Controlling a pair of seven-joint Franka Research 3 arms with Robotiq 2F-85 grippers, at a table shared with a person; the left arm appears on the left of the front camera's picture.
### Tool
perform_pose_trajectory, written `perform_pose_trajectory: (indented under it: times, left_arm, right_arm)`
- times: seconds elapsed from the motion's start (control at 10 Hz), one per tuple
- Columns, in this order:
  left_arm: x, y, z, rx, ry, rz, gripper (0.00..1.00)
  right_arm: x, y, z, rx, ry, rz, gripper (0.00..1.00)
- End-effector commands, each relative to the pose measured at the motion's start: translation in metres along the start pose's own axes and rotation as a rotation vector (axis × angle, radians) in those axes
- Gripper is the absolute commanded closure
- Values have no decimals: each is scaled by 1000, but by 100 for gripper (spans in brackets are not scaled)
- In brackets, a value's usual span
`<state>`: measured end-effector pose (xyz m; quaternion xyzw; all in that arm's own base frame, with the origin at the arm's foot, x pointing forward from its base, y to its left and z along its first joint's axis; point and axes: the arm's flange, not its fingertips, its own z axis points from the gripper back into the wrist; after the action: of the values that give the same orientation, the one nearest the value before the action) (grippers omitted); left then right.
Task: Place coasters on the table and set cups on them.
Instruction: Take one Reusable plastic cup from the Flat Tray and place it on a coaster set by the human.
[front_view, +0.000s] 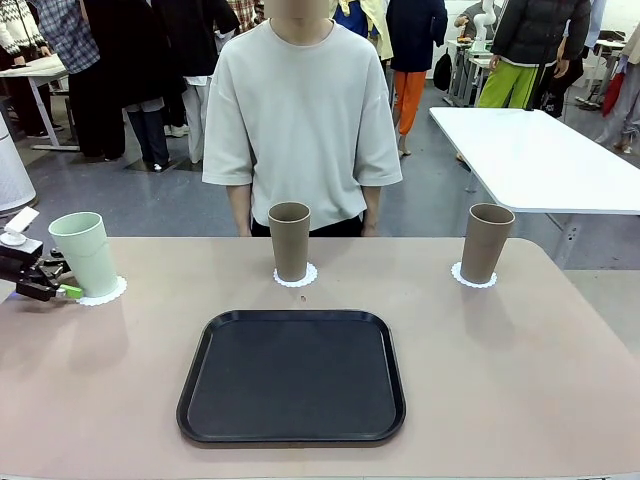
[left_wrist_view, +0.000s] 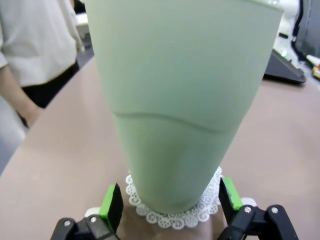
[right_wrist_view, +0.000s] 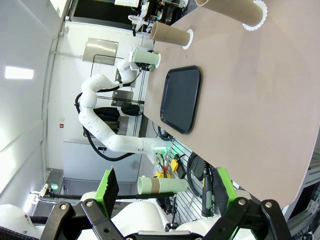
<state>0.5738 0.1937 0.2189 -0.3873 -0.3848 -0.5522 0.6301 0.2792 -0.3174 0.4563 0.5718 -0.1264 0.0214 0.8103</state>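
Three cups are standing on coasters along the far half of the desk (front_view: 520, 380) in the front view: mint cup (front_view: 86, 253) left, brown cup (front_view: 289, 241) middle, another brown cup (front_view: 486, 243) right, behind a black tray (front_view: 292, 376). Seen from the left wrist, the left pincer (left_wrist_view: 170, 200) is sitting spread wide, its pads flanking the mint cup's coaster (left_wrist_view: 172, 214) without gripping. Seen from the right wrist, the right pincer (right_wrist_view: 163, 186) is hanging released off the desk's edge.

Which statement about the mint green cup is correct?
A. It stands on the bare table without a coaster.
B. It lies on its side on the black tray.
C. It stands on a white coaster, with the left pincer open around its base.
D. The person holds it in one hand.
C: the mint green cup stands on its white coaster, and the left pincer has its green pads apart on either side of the base.
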Motion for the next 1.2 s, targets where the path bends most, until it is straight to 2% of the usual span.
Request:
perform_pose_trajectory:
  times: [0.0, 0.4, 0.6, 0.7, 0.9, 1.1]
  left_arm:
    - [11, -3, 12, 7, 56, 14, 0]
    - [16, -5, 34, 49, 113, 5, 0]
    - [35, -18, 52, 94, 194, -32, 0]
    - [56, -34, 64, 125, 291, -78, 0]
    - [122, -79, 85, 211, 531, -210, 0]
    - [178, -122, 89, 255, 705, -258, 0]
  right_arm:
    - [-1, 1, 1, 8, -1, 5, 0]
    - [-1, 1, 1, 8, -1, 5, 0]
    - [-1, 1, 1, 8, -1, 5, 0]
    - [-1, 1, 1, 8, -1, 5, 0]
    - [-1, 1, 1, 8, -1, 5, 0]
    - [-1, 1, 1, 8, -1, 5, 0]
